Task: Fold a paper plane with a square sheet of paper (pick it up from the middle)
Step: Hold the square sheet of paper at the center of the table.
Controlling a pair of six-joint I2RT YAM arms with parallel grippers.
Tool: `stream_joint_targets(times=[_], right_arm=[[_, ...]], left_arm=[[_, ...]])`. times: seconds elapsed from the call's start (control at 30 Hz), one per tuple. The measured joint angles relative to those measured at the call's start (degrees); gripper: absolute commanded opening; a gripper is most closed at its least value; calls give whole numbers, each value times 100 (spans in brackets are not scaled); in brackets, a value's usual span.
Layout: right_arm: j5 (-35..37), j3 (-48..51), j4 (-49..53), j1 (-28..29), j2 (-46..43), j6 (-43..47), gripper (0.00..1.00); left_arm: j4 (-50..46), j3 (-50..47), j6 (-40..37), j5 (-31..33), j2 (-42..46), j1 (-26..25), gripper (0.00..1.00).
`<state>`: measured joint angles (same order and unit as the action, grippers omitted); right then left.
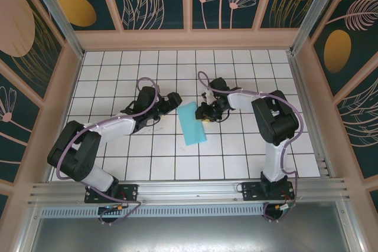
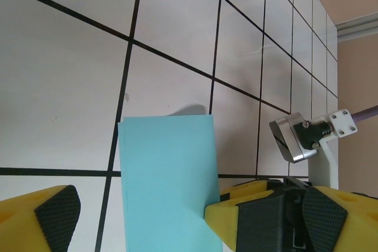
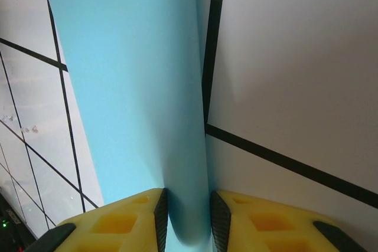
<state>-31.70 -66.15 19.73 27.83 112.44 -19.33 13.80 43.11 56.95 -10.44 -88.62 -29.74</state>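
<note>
I am watching the paper plane (image 1: pixel 192 123) lying near the middle of the white gridded table (image 1: pixel 236 157), between the 2 arms. From above it is showing as a flat turquoise oblong with a squared far end, not yet a pointed dart, and it is sitting slightly skewed to the grid lines.

The left gripper (image 1: pixel 173 100) is reaching in low from the left, just beside the sheet's far left corner. In the left wrist view the gripper (image 2: pixel 142 210) is standing wide, its 2 yellow fingers (image 2: pixel 41 219) spread far apart with the paper plane (image 2: pixel 168 175) lying flat on the tiles between them. The right-hand finger is clear of the paper's edge; the other is sitting well clear of it and nothing is being held. A silver metal part (image 2: pixel 292 140) is showing on the right arm's wrist beyond that finger.

The right gripper (image 1: pixel 204 112) is coming in from the right, meeting the sheet's upper right edge. In the right wrist view the gripper (image 3: pixel 188 219) is standing narrow, and the paper plane (image 3: pixel 136 87) is running down between its 2 pads, curling up off the table there and filling the gap from pad to pad, so I am reading it as pinching that edge.
</note>
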Motion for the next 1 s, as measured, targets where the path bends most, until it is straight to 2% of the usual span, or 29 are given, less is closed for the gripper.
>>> stream_joint_targets(times=[0.47,0.77,1.0], right_arm=[[-26,-105,142,0,94,133,33],[-26,-188,256,2,168,146,33],[-24,-208,280,7,177,146,33]], left_arm=[[232,39,-11,-455,-306,0,98],[549,42,149,-885,-601,-2,86],[739,83,308,-1165,-802,-11,70]])
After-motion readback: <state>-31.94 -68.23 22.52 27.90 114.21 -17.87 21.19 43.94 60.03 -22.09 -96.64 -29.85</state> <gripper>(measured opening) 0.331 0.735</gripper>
